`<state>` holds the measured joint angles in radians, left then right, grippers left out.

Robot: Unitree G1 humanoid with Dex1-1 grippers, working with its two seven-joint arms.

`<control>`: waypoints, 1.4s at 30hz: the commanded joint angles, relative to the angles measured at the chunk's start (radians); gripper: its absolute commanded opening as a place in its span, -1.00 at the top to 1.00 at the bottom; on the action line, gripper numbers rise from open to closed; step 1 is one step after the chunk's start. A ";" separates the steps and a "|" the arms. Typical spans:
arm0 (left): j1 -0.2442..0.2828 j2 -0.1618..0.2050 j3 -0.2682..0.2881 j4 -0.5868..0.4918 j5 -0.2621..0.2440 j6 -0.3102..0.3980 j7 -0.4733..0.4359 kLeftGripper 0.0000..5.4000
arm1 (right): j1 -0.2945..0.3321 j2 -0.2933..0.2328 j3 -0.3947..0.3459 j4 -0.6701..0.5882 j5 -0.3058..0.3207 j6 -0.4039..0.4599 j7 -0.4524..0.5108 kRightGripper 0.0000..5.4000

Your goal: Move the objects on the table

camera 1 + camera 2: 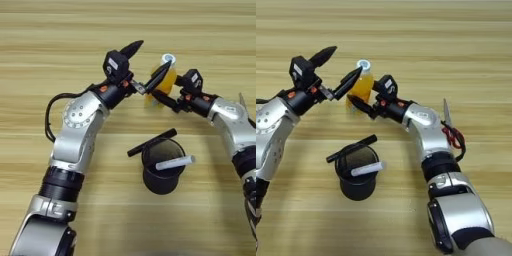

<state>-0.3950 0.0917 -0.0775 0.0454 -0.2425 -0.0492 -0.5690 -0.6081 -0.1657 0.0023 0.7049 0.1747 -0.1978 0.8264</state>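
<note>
Now your bottle (165,80) is held above the worktop (50,40), just beyond the cup (161,169). Your left hand (147,62) is spread wide, one finger against the bottle's left side, nothing gripped. Your right hand (358,104) grips the bottle low down from the right. A black marker (151,142) lies across the cup's rim; a white marker (175,162) pokes out of it. Scissors (450,127) lie right of the cup.

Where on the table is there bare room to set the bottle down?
The table is bare along the far edge and at near right of the cup. It is crowded around the bottle, between the left gripper and right gripper, and by the scissors.
</note>
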 commanded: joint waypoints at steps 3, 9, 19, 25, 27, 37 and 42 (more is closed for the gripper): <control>-0.010 -0.006 0.062 0.016 -0.021 -0.014 0.060 -0.93 | 0.015 -0.040 -0.053 -0.018 0.016 0.020 -0.068 -0.26; -0.033 -0.015 0.127 0.064 -0.028 -0.028 0.135 -1.00 | 0.051 -0.076 -0.086 -0.037 0.005 0.040 -0.155 -0.26; -0.066 0.019 0.192 0.267 0.091 -0.150 0.324 -1.00 | 0.238 -0.139 -0.097 -0.254 0.014 0.086 -0.184 -0.26; -0.053 0.026 0.202 0.379 0.184 -0.243 0.446 -1.00 | 0.341 -0.146 -0.085 -0.384 0.022 0.146 -0.188 -0.26; -0.050 0.034 0.198 0.415 0.220 -0.281 0.482 -1.00 | 0.366 -0.147 -0.082 -0.421 0.026 0.166 -0.187 -0.26; -0.046 0.031 0.209 0.551 0.196 -0.346 0.491 -1.00 | 0.484 -0.170 -0.063 -0.622 0.033 0.260 -0.179 -0.26; -0.051 0.030 0.213 0.580 0.188 -0.365 0.486 -1.00 | 0.520 -0.187 -0.040 -0.631 -0.010 0.240 -0.190 -0.26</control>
<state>-0.4438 0.1182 0.1333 0.6079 -0.0477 -0.4024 -0.0801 -0.0961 -0.3374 -0.0468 0.0934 0.1796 0.0567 0.6398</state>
